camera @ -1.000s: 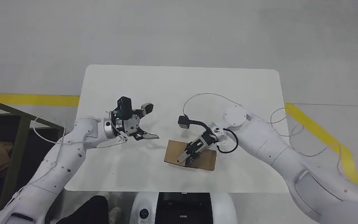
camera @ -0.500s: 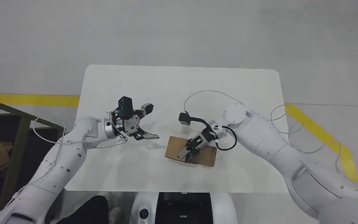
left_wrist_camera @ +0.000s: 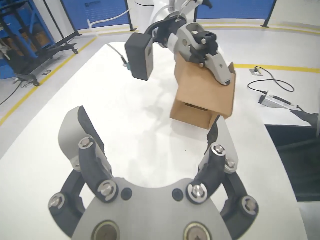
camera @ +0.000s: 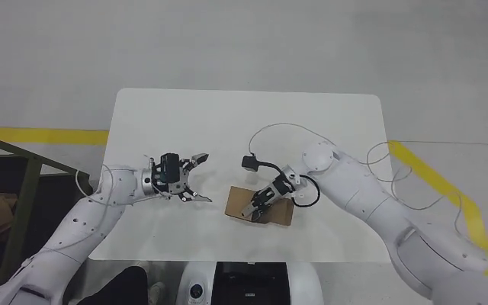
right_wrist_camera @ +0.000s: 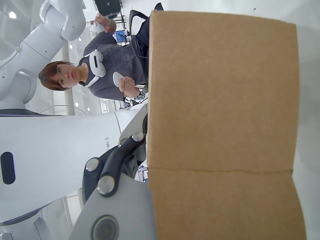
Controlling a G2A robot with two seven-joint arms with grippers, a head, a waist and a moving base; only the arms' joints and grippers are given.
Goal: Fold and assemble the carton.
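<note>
The right gripper (camera: pixel 258 207) pinches a wall of the tilted brown carton (camera: pixel 280 216) (its open end faces the left gripper (camera: pixel 206 178), fingers spread wide) above the table (camera: pixel 305 130).

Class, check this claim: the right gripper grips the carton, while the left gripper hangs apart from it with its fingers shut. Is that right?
No. The left gripper has its fingers open, not shut; the left wrist view shows it. The rest stands.

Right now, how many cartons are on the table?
1. The carton is by the near edge of the table, held in the jaws of the right gripper. The left gripper is beside it, jaws open, not touching. No other seems hidden.
</note>
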